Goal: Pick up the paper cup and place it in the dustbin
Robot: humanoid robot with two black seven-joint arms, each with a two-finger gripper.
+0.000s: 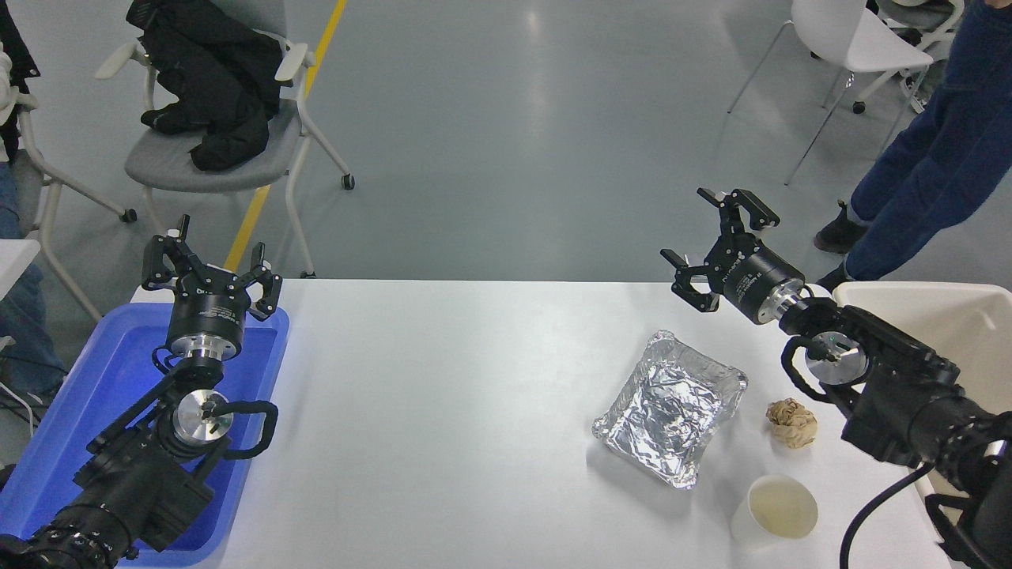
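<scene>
The paper cup (773, 510) stands upright, mouth up, near the white table's (443, 395) near right corner, well in front of the right gripper (711, 245), whose fingers spread wide at the far edge. The dustbin (949, 296) sits at the right edge. The left gripper (209, 269), parked over the blue tray (47, 427), is farther away, fingers open. Chairs stand on the grey floor beyond.

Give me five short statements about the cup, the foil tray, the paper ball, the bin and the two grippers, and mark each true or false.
1. The paper cup stands upright on the table near its front edge. True.
2. The right gripper is shut on the cup. False: it is open, up near the table's far edge, holding nothing.
3. The crumpled brown paper ball lies inside the silver foil tray. False: it lies on the table to the tray's right.
4. The left gripper hangs over the blue plastic tray. True.
5. The cup is already in the dustbin. False: it is on the table.
</scene>
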